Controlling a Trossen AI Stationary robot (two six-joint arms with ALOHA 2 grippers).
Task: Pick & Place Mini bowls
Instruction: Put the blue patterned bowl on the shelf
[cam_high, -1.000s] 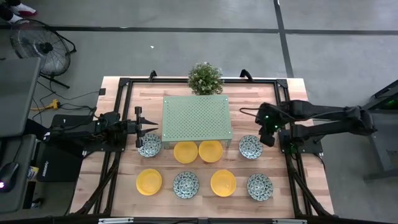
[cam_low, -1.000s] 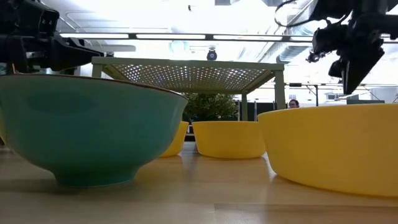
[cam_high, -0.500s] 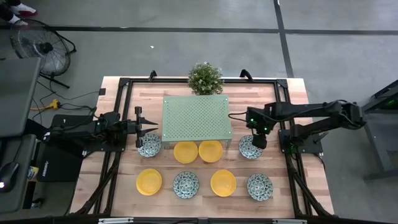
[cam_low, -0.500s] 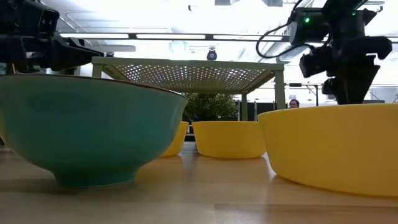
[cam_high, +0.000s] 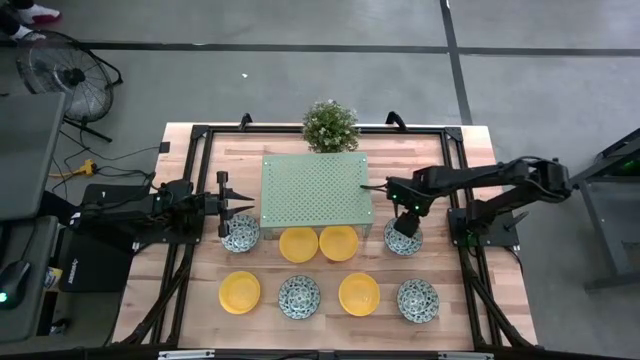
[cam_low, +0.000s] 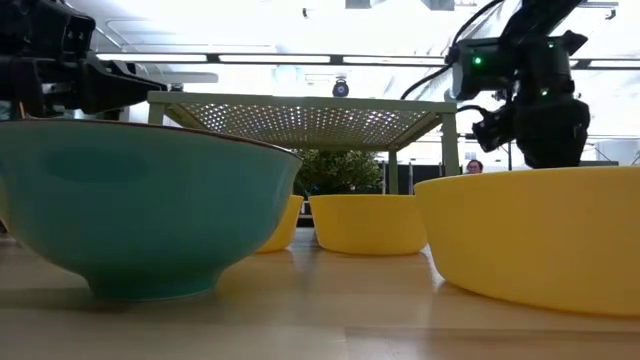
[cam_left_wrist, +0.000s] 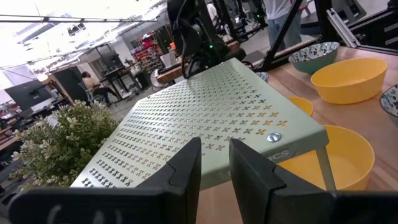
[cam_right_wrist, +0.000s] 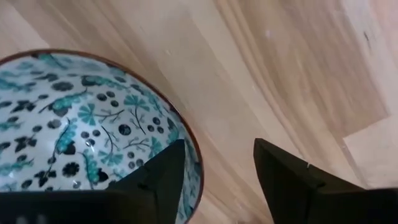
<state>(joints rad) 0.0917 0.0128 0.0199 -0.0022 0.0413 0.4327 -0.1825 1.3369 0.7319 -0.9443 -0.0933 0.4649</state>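
Since a second ago your right arm has mainly lowered, and the right gripper (cam_high: 404, 226) now sits over the upper-right patterned bowl (cam_high: 403, 237); half a second ago it was already above that bowl and has since shifted slightly toward the perforated green stand (cam_high: 316, 189). In the low view it has dropped until its tip is hidden behind the near yellow bowl (cam_low: 530, 235). Your left arm has not moved: the left gripper (cam_high: 235, 206) waits at the stand's left edge, just above the upper-left patterned bowl (cam_high: 241, 234).

Right gripper state: fingers spread, nothing between them. In the right wrist view one finger (cam_right_wrist: 163, 174) is over the bowl's inner wall and the other is outside, over bare wood, so the bowl's rim (cam_right_wrist: 186, 140) lies in the gap. Whether a finger touches the bowl, you cannot tell. Left gripper: fingers (cam_left_wrist: 186, 163) parted a little, holding nothing, pointing at the stand.

Bowls: all eight rest on the table (cam_high: 450, 315). Upper row, left to right: patterned, yellow (cam_high: 298, 244), yellow (cam_high: 338, 242), patterned; the two yellows touch, tucked at the stand's front edge. Lower row: yellow (cam_high: 240, 292), patterned (cam_high: 299, 297), yellow (cam_high: 359, 293), patterned (cam_high: 417, 300), spaced apart. The potted plant (cam_high: 331, 125) stands behind the stand.
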